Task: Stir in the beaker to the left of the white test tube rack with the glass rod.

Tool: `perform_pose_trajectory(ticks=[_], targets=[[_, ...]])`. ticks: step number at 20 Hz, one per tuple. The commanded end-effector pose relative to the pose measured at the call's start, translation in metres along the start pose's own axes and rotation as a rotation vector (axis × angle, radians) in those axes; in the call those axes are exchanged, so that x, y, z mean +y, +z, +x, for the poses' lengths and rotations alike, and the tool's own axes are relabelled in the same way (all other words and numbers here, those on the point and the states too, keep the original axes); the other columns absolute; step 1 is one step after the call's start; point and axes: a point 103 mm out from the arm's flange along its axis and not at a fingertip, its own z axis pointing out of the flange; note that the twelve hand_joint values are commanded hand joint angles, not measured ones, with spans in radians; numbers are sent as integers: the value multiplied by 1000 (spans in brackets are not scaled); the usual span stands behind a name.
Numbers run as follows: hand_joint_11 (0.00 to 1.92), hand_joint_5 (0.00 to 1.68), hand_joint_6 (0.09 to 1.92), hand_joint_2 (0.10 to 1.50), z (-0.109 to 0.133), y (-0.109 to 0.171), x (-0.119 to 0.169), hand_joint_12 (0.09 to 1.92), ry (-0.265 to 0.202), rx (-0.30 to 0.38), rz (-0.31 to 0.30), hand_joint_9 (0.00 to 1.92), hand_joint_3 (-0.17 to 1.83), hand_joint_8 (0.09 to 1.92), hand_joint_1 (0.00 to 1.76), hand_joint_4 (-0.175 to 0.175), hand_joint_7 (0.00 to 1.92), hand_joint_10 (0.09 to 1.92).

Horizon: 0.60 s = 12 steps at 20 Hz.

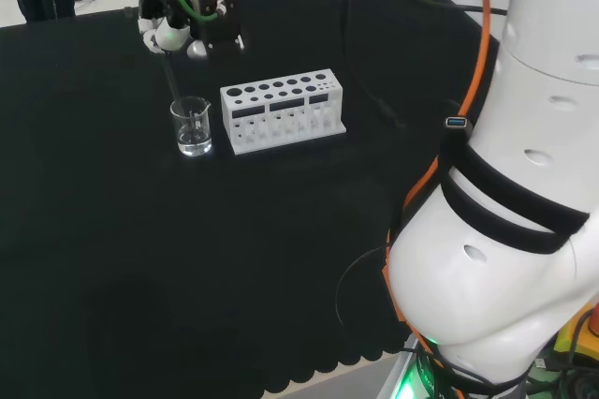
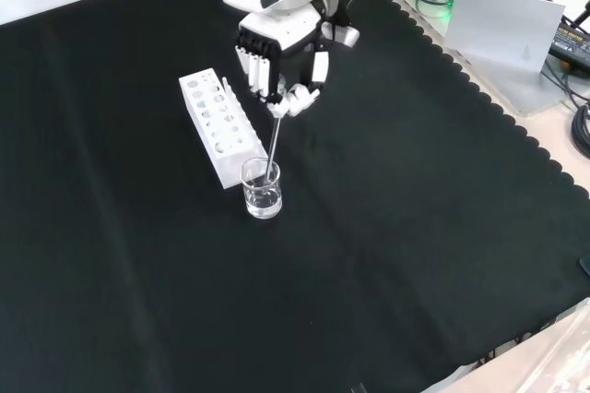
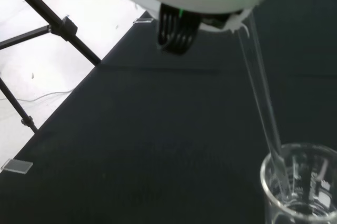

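- The glass rod (image 2: 274,139) is pinched between the curled fingers and thumb of the hand (image 2: 277,65), and its lower end is dipped inside the beaker (image 2: 262,190).
- The beaker is placed just beside the end of the white test tube rack (image 2: 218,125); a little clear liquid seems to be held in it.
- The beaker could be tipped if the rod is swept hard against its wall.
- The slanted rod could be twisted in the pinch, or the rack could be knocked.

I see a clear glass beaker (image 2: 262,189) standing upright just beside the white test tube rack's (image 2: 218,125) end, with the thin glass rod (image 2: 274,141) tilted into it.
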Motion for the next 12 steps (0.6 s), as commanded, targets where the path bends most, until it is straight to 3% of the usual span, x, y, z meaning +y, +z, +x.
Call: perform_pose_trajectory(ticks=[1,8,12], targets=[[1656,1250,572,560,-13,5,20,630,4,15,22,1638,867,1009,1326,-175,1283,744],[1659,1244,579,568,-42,0,8,633,42,-4,19,1638,858,1010,1326,-175,1279,748],[1659,1241,583,569,-44,-4,-12,633,49,-33,23,1637,857,1012,1325,-175,1278,749]])
